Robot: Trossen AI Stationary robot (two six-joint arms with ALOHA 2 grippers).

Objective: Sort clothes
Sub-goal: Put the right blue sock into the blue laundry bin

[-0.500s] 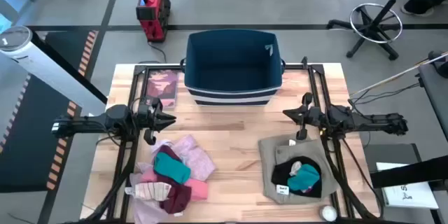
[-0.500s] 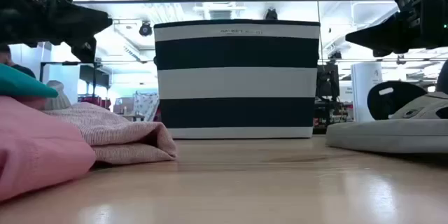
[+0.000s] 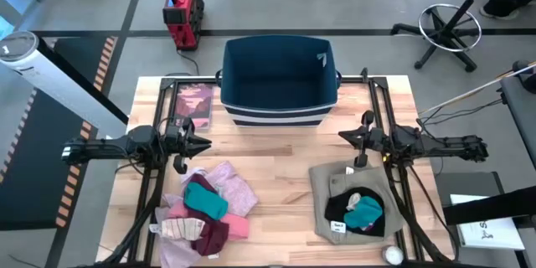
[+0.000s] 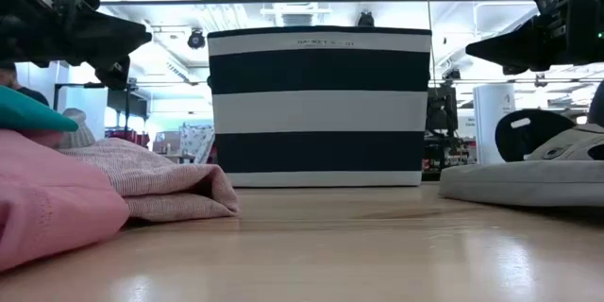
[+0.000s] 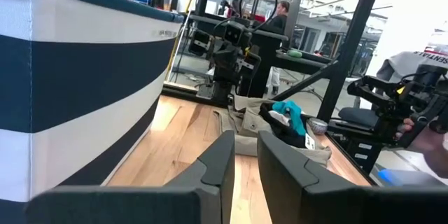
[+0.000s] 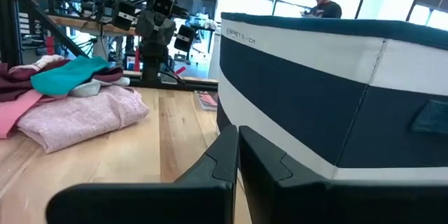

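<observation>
Pale wood tabletop (image 3: 276, 176) carries two separate heaps of clothes along its near edge; on the left side lies a pile with a large pale pink piece (image 3: 230, 186) underneath, a teal piece (image 3: 206, 198) on top running diagonally from the upper left toward the lower right, a maroon piece (image 3: 213, 234) and a beige striped piece (image 3: 180, 229) at the near end; on the right side a large khaki-grey garment (image 3: 328, 186) lies spread flat, about as wide as it is deep, with a black piece (image 3: 356, 209) on it and a second teal piece (image 3: 365, 212) bunched on the black one; farther back, above the left pile's far edge, the left gripper (image 3: 203, 142) hangs level and points toward the table's middle, its fingers nearly together with a narrow gap and nothing between them; opposite it, the right gripper (image 3: 343, 137) hangs above the khaki-grey garment's far edge, pointing inward, fingers pressed together and empty; beyond both, at the far edge, stands the navy bin (image 3: 279, 79) with white stripes; just left of it lies a flat pink-covered book (image 3: 194, 104).
</observation>
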